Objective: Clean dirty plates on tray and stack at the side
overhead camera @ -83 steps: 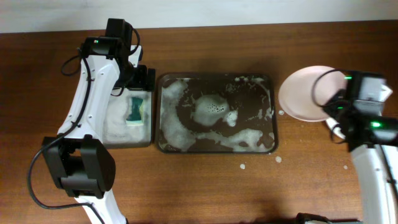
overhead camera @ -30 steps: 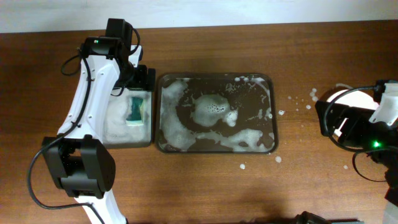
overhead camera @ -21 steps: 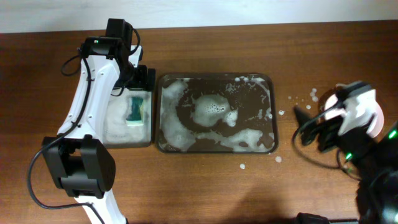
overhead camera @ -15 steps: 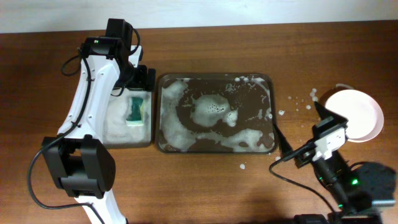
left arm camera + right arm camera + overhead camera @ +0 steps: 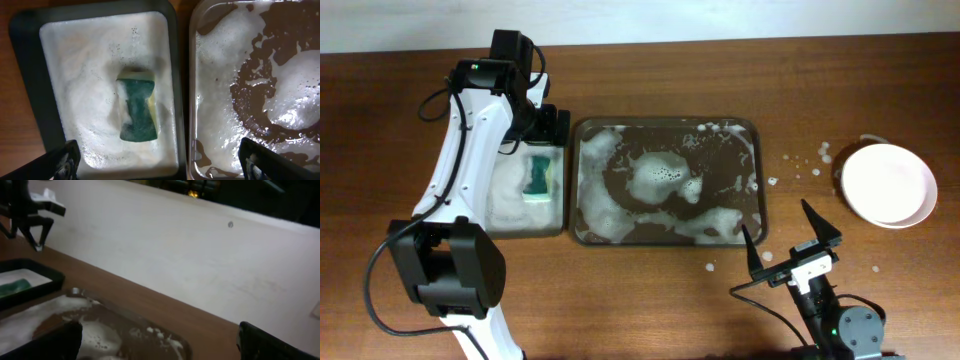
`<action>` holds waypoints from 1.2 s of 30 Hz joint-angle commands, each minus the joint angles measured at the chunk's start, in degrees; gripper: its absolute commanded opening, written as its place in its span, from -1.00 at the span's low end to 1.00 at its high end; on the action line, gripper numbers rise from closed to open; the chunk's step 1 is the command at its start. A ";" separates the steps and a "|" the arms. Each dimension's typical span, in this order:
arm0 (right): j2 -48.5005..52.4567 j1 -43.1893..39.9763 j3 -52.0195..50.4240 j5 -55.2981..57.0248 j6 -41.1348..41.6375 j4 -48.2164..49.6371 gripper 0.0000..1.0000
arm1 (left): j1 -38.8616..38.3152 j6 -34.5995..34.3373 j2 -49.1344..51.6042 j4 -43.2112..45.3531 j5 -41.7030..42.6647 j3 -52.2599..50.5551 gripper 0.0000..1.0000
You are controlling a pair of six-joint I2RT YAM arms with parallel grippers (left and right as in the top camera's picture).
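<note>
Plates (image 5: 890, 185) sit stacked on the bench (image 5: 620, 300) at the side, well apart from the foamy tray (image 5: 725, 165), which holds none. The right pincer (image 5: 773, 216) hangs spread wide and empty near the tray's corner. The left pincer (image 5: 160, 162), also agape, hovers over the sponge (image 5: 137, 110). Stacking looks finished, so the next move is probably only to park both arms.

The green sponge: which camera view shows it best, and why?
Left wrist: the sponge sits mid-frame, large, streaked with foam. Overhead shows it small; right wrist catches only a blurred green sliver at its left edge.
</note>
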 commanded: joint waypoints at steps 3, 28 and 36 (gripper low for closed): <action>-1.03 0.57 -4.00 1.16 0.87 1.75 0.97 | 0.09 -0.15 -1.05 -0.02 0.59 0.68 0.98; 0.28 0.57 -4.00 1.16 1.95 -6.99 0.97 | 0.13 -0.11 -2.58 3.63 -0.26 0.52 0.98; 0.28 0.57 -4.00 1.18 1.95 -6.99 0.97 | -0.66 -0.11 -31.69 46.93 1.68 -35.30 0.98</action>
